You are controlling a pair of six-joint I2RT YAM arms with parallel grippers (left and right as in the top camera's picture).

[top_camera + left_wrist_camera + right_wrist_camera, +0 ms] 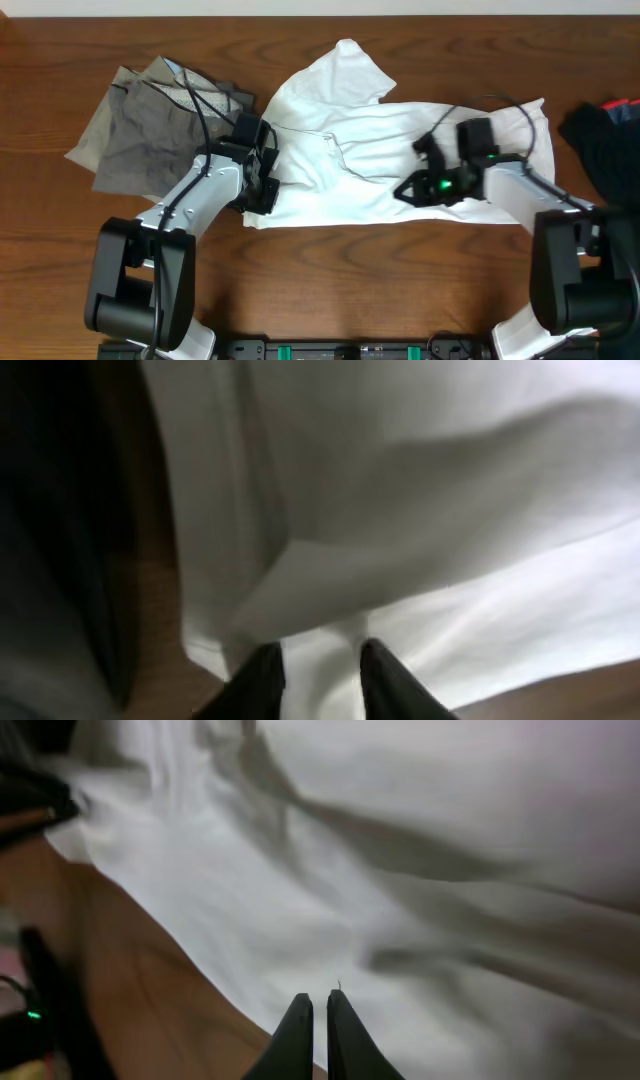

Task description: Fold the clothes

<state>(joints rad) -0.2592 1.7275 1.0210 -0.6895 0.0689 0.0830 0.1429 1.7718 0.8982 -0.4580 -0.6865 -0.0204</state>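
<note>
1. At the lower left edge of the white T-shirt (360, 170), the left arm (195, 200) reaches up from the bottom of the overhead view. Its left gripper (315, 660) points down at the cloth, fingers a little apart, with white fabric showing in the gap.
2. Right of centre, the right arm (525, 190) bends inward over the shirt. The right gripper (318, 1010) has its fingers pressed almost together at the shirt's near hem; whether any cloth is caught between them I cannot tell.
3. The T-shirt lies spread but rumpled across the middle of the dark wooden table (350, 290), one sleeve poking toward the top centre.
4. Grey-khaki trousers (150, 130) sit crumpled at the upper left, just beside the left gripper.
5. A black garment (605, 140) lies at the right edge, cut off by the frame.
6. Both wrist views are blurred, and the dark shape down the left of the left wrist view is too soft to name.
</note>
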